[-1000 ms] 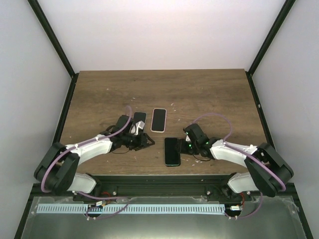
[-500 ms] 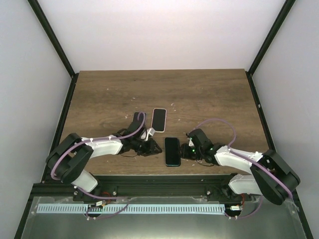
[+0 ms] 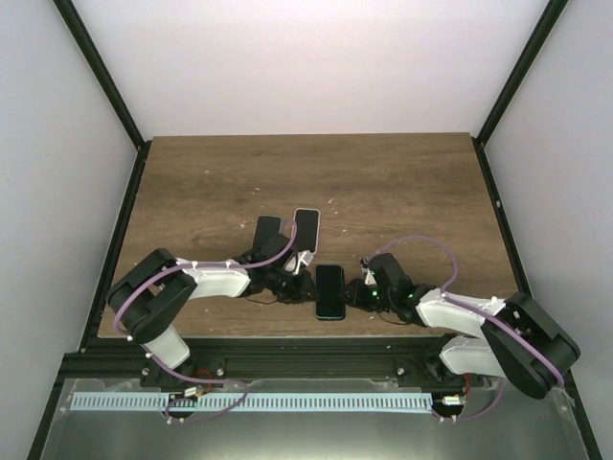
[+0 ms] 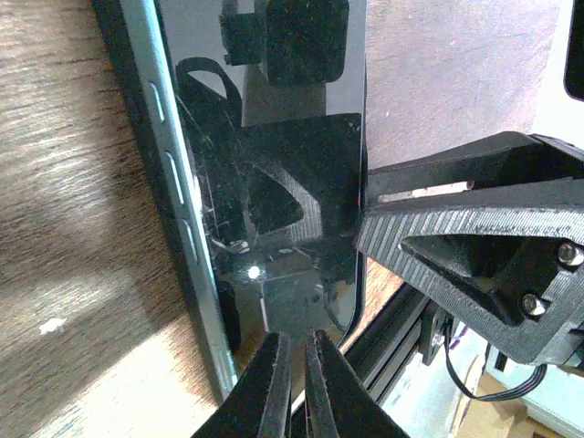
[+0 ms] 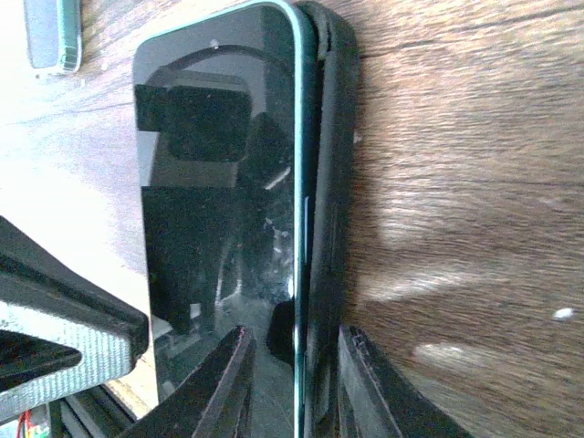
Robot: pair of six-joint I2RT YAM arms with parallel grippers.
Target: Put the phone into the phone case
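Since half a second ago the left arm has reached further right, bringing the left gripper [image 3: 306, 285] up to the left edge of the phone [image 3: 330, 290]. The right arm has shifted a little, and the phone lies where it did.

Both arms lie low over the near part of the table [image 3: 402, 192], forearms pointing inward from either side. The left gripper's fingers [image 4: 274, 374] are pressed nearly together, with only a thin slit between them and nothing seen in it, their tips at the phone's left edge. The right gripper [image 3: 356, 292] is spread, its fingers [image 5: 224, 383] set astride the phone's right edge. One is over the glass and the other is against the outer wall of the phone case [image 5: 328, 182].

The phone lies flat, screen up, at the near centre of the table between the two grippers. Its dark glass is scratched and its rim is teal. The black case shows along its right edge and around the far right corner. Whether the phone is fully seated cannot be told.

Just beyond, a pale-rimmed slab [image 3: 305, 230] and a dark slab [image 3: 266, 230] lie side by side.
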